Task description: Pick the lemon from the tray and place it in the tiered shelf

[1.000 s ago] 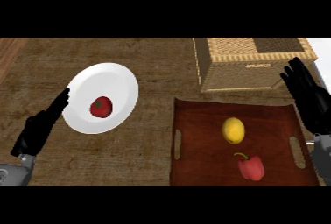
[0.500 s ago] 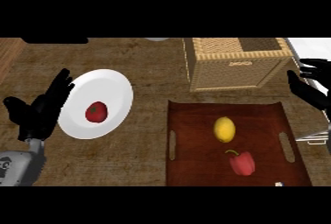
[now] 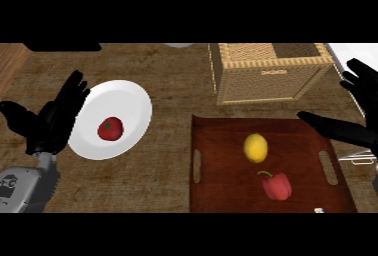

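Looks barely begun: lemon (image 3: pixel 255 147) untouched on the tray (image 3: pixel 221 200), nearer its far edge, pepper (image 3: pixel 277 186) toward the near edge. Right hand (image 3: pixel 343 131) spread wide at the tray's far right corner, holding nothing; left hand (image 3: pixel 52 120) open beside the plate (image 3: pixel 129 100). Leaves grasp, lift, placing in the wicker shelf (image 3: pixel 269 75) at the worktop's far edge. Brown mottled worktop (image 3: pixel 170 90); room out of sight.

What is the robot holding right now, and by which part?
Nothing. The left hand and right hand are both open; the lemon lies untouched on the tray.
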